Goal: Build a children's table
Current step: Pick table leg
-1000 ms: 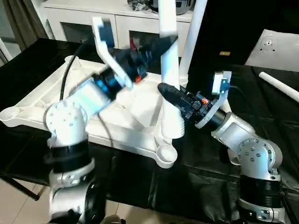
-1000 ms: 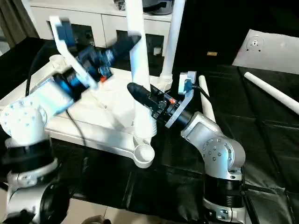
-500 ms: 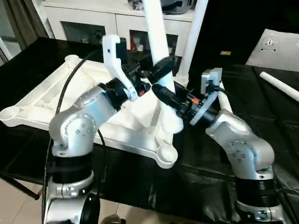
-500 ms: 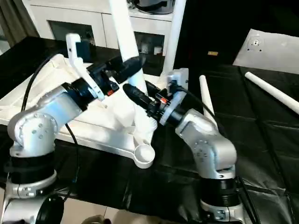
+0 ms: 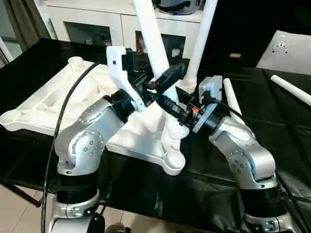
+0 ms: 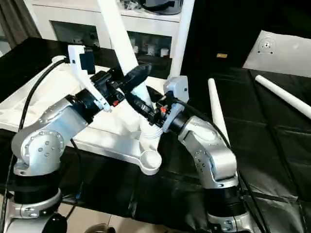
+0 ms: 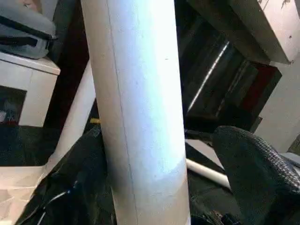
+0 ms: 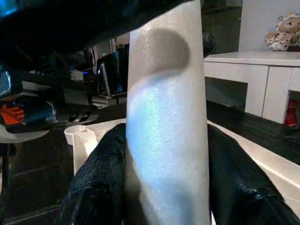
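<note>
The children's table lies in parts: the white tabletop (image 5: 46,104) rests upside down on the black table, ribs up. One leg (image 5: 201,39) stands upright in its far right corner socket. A second leg (image 5: 151,36) leans with its top to the left, and its threaded foot (image 5: 176,130) sits just behind the near right socket (image 5: 172,160). My right gripper (image 5: 167,104) is shut on this leg low down, fingers (image 8: 101,183) pressed to both sides. My left gripper (image 5: 167,77) stands open around the same leg (image 7: 140,117) just above, with one finger (image 7: 253,183) apart from it.
Two loose legs (image 5: 231,99) (image 5: 291,90) lie on the black cloth at the right. A small white panel (image 5: 286,48) sits at the far right, and a white cabinet (image 5: 121,19) runs along the back. The table's near edge is close to my arms.
My left arm lowered its gripper a little at the leg. The leg tipped from upright to leaning left, and my right gripper moved left with it.
</note>
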